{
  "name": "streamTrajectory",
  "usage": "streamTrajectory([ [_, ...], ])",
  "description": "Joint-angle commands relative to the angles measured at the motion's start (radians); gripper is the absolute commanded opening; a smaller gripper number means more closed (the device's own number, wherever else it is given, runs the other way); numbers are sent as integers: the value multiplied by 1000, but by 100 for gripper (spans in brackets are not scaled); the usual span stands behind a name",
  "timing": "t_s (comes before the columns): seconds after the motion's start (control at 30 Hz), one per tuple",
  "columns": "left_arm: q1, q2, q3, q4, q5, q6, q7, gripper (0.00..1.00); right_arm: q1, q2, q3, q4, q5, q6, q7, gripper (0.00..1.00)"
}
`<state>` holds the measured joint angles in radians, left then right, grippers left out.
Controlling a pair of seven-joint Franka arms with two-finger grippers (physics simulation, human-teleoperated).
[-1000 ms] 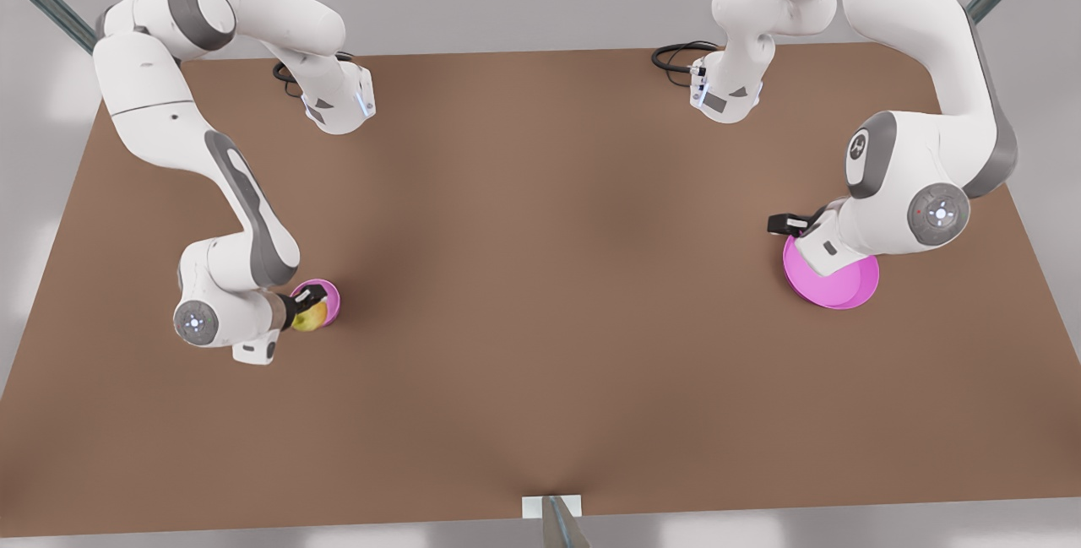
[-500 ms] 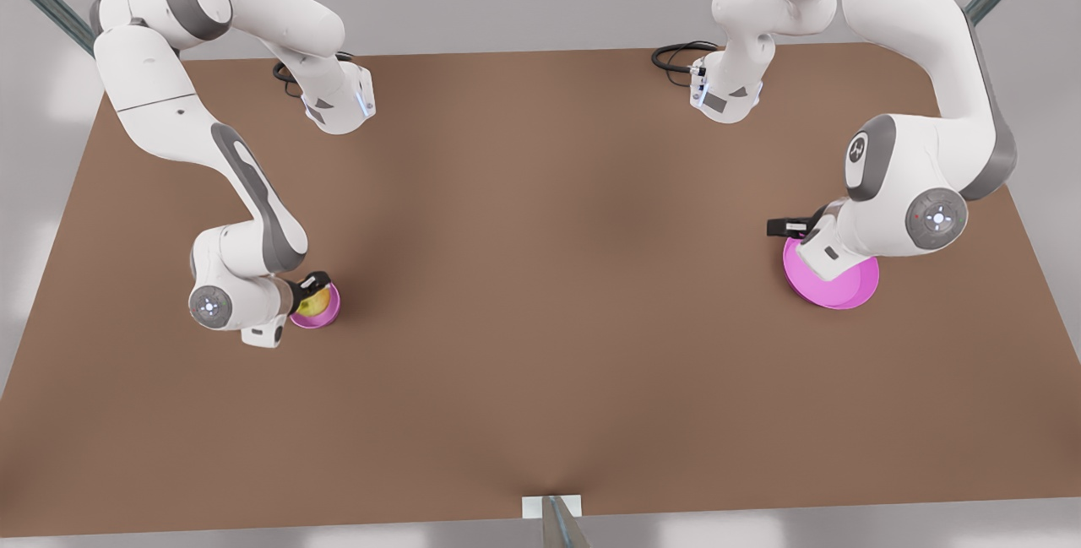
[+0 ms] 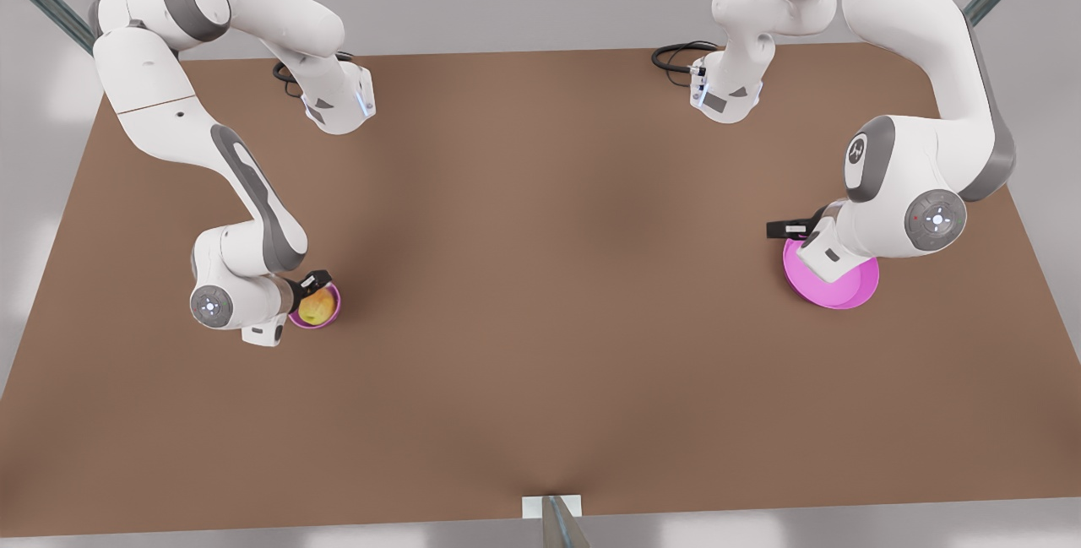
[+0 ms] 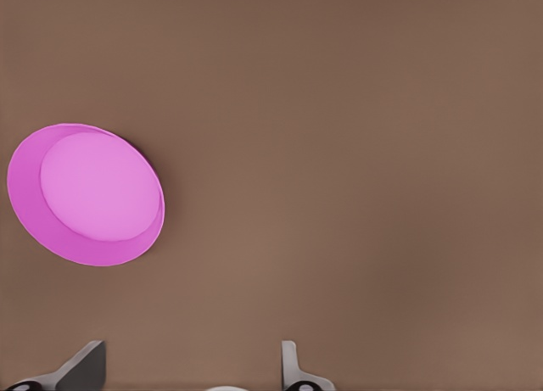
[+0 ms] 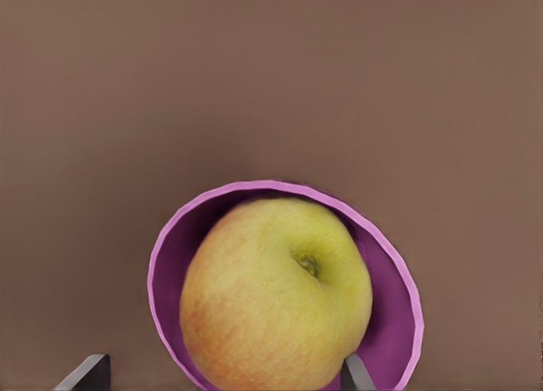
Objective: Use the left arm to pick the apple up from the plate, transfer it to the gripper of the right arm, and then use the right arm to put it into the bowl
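Around the small deep magenta-pink bowl (image 3: 325, 309) the brown desk (image 3: 540, 295) lies bare; the right claw (image 3: 311, 293) crowds its rim, a yellow-orange apple (image 3: 316, 306) fills it

The white arm covers part of the wide shallow magenta-pink plate (image 3: 847, 293). The small deep magenta-pink bowl (image 5: 392, 323) runs off the frame edge.

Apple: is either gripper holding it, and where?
Nothing is held, it seems. The apple sits in the bowl; the right gripper has jaws open around it, one clear of it. The left gripper is open and empty near the plate.
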<state>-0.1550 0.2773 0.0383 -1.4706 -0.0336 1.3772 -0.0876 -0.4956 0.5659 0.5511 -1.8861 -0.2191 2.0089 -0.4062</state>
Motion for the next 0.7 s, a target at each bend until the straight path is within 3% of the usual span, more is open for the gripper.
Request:
streamTrajectory([
  [0.0,0,-1,0,1,0,0,-32,100,0,0,1,5,0,-1,9,100],
  [0.1,0,-1,0,1,1,0,-32,100,12,-9,26,165,1,-107,13,100],
  [0.2,0,-1,0,1,0,-1,-32,100,72,-8,58,452,-12,-436,152,100],
  [0.3,0,-1,0,-1,0,-1,-32,100,140,8,56,663,-137,-588,104,100],
  [0.33,0,-1,0,-1,0,-1,-32,100,233,-14,-11,694,-140,-604,105,100],
  [0.37,0,-1,0,-1,0,-1,-32,100,405,-128,-251,676,-36,-608,102,100],
  [0.4,0,-1,-2,-1,0,-3,-32,100,581,-181,-544,654,145,-585,110,100],
  [0.47,0,-1,0,-1,0,-3,-31,100,601,-377,-585,424,175,-518,288,100],
  [0.67,0,-1,-2,-1,1,-3,-31,100,560,-432,-582,328,161,-518,285,100],
])
